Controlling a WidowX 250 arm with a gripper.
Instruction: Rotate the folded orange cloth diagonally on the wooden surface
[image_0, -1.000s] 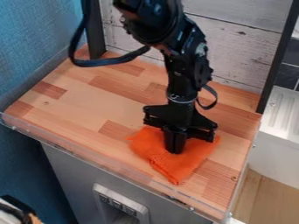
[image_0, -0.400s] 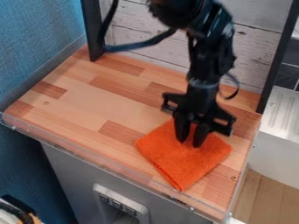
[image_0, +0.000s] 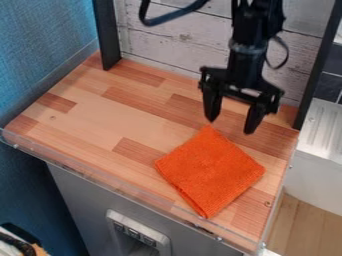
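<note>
Nearest me, below the cloth's near side – pale panel (image_0: 139, 231) with dark slots, set in the grey cabinet (image_0: 80, 195) front. Orange cloth (image_0: 210, 172) lies flat on the wood-block tabletop (image_0: 100, 117), right-hand part, one corner toward me. Just past the cloth's far corner I've got my tool (image_0: 230, 126), pointing down – fingers spread wide, nothing between them. White ribbed surface (image_0: 324, 130) right of the cloth, off the tabletop. Behind the cloth, whitish plank wall (image_0: 180, 42) between two black posts (image_0: 107, 35).
</note>
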